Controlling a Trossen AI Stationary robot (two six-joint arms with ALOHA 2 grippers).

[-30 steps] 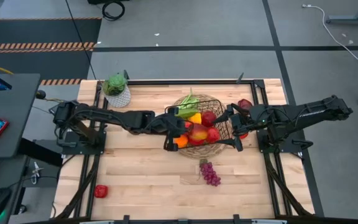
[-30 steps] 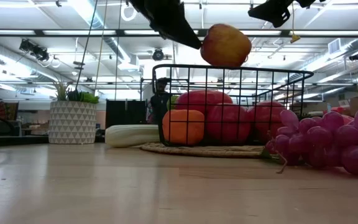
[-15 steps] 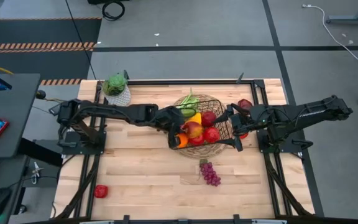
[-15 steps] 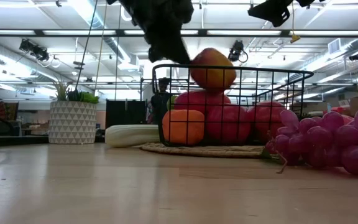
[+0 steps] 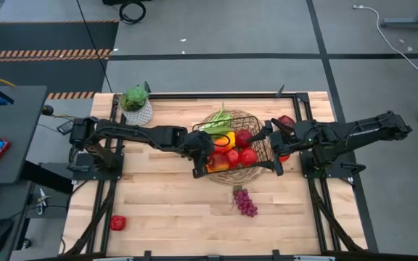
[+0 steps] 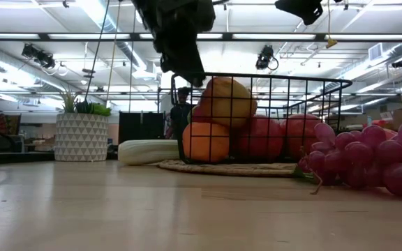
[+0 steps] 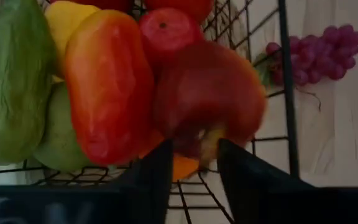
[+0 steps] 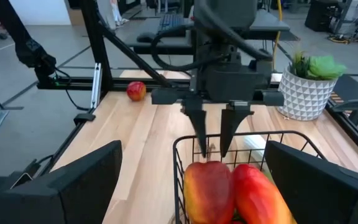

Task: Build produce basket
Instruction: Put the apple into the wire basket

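Note:
The black wire basket (image 5: 239, 145) stands on a round wicker mat (image 6: 229, 168) and holds red, orange, yellow and green toy produce. My left gripper (image 5: 203, 155) is at the basket's near left corner, partly open at the stem end of a red-yellow apple (image 6: 225, 101), which lies on the pile. My right gripper (image 5: 270, 148) is wide open above the basket's right rim and touches nothing. Purple grapes (image 5: 245, 201) lie on the table near the basket. A white leek (image 6: 149, 151) lies to the basket's left. My left gripper is opening to release the red-yellow apple at its stem end (image 7: 207, 142). The fingers slant down from the table's left. The apple rests on the orange piece (image 6: 206, 141) and the red pieces in the basket, below the rim.
A potted plant (image 5: 135, 101) stands at the far left. A loose red apple (image 5: 117, 222) lies at the near left corner, and another (image 5: 286, 121) lies behind the right gripper. Bare wood lies along the near side.
My left gripper has carried the red-yellow apple down and a little toward the table's near left. The apple has gone from above the basket's rim down into the basket, and now lies on the other produce.

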